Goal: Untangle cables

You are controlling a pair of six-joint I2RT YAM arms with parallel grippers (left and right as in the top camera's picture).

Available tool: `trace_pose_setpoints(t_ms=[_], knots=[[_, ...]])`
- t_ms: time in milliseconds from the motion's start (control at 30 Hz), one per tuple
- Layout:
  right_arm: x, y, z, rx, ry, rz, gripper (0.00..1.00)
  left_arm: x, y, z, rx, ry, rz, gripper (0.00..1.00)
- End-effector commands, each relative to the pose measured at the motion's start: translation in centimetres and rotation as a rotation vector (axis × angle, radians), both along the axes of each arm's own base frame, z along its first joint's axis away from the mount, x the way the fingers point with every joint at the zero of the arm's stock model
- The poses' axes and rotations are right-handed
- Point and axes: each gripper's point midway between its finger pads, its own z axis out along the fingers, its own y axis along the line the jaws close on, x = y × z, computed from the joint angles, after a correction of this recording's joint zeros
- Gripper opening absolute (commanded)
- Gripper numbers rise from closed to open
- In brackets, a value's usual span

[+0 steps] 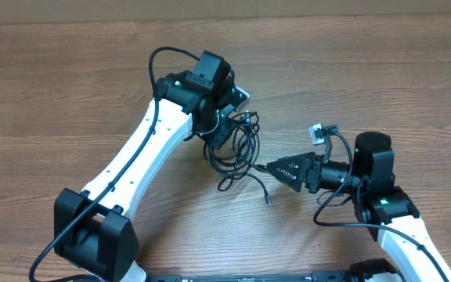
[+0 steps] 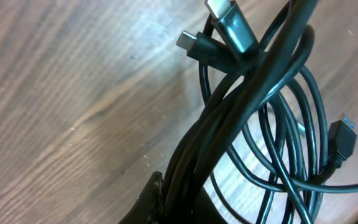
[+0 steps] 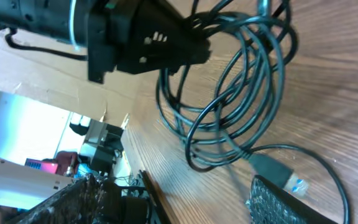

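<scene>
Left pincer (image 3: 197, 48) pinched shut on cables (image 2: 241, 106), loops hanging from it above the desk (image 1: 53, 78). Right pincer (image 1: 266, 166) spread, nose pointing at the coil just ahead of it; a loose plug (image 3: 275, 174) lies beside one finger, so right arm looks best placed to pull

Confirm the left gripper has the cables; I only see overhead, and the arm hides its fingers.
Observer: Yes; the left wrist view shows the left gripper shut on several strands of the cables.
Operator: Is the right gripper on anything?
Observer: No; the right wrist view shows the right gripper open, with a blue-tipped plug lying beside one finger.
</scene>
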Motion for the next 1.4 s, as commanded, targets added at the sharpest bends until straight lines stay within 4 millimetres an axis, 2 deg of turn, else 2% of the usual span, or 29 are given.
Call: trace_pose_setpoints(t_ms=[0, 133, 200, 267, 367, 600, 767, 867, 967, 1100, 1167, 1200, 1233, 1300, 1333, 1367], knots=[[1.3, -0.4, 1.0, -0.037, -0.094, -0.038, 0.75, 1.4, 0.1, 1.6, -0.010, -0.066, 0.050, 0.04], [3.2, -1.6, 1.1, -0.114, -0.090, -0.155, 0.75, 2.0, 1.2, 1.5, 0.040, -0.089, 0.124, 0.04], [3.4, -1.6, 1.5, -0.119, -0.086, -0.164, 0.69, 2.1, 1.4, 1.5, 0.041, -0.085, 0.167, 0.04], [3.2, -1.0, 1.7, -0.117, -0.084, -0.153, 0.66, 2.1, 1.4, 1.5, 0.027, -0.074, 0.225, 0.04], [2.7, 0.5, 1.1, -0.151, -0.063, -0.156, 0.67, 2.0, 1.1, 1.5, 0.000, -0.049, 0.325, 0.04], [2.6, 3.0, -0.5, -0.354, -0.173, -0.270, 0.72, 0.1, -1.2, 1.3, -0.017, -0.007, 0.266, 0.04], [3.4, 2.4, -1.4, -0.487, -0.234, -0.404, 0.70, -1.6, -3.0, 1.2, 0.003, -0.008, 0.151, 0.04], [4.0, 1.4, -3.0, -0.562, -0.209, -0.461, 0.63, -2.6, -3.9, 1.2, -0.003, 0.010, 0.123, 0.04], [3.8, 1.9, -4.6, -0.577, -0.164, -0.426, 0.63, -3.7, -5.3, 1.8, -0.095, 0.075, 0.092, 0.04], [2.9, 3.2, -6.2, -0.569, -0.109, -0.337, 0.59, -4.5, -6.7, 3.8, -0.243, 0.119, 0.053, 0.04], [2.8, 3.3, -7.2, -0.588, -0.083, -0.327, 0.52, -5.1, -7.6, 5.7, -0.347, 0.132, -0.003, 0.04], [2.8, 3.3, -7.5, -0.591, -0.073, -0.329, 0.43, -5.4, -7.9, 6.5, -0.385, 0.132, -0.031, 0.04], [2.9, 3.2, -7.7, -0.584, -0.046, -0.344, 0.27, -5.8, -8.0, 7.6, -0.430, 0.125, -0.065, 0.04], [2.8, 3.4, -7.5, -0.549, -0.012, -0.362, 0.08, -5.7, -7.4, 8.6, -0.447, 0.096, -0.075, 0.04], [2.7, 3.8, -7.2, -0.525, -0.003, -0.355, 0.04, -5.6, -7.1, 9.0, -0.451, 0.079, -0.074, 0.04], [2.5, 4.3, -6.7, -0.493, -0.002, -0.335, 0.04, -5.4, -6.7, 9.4, -0.454, 0.066, -0.068, 0.04]])
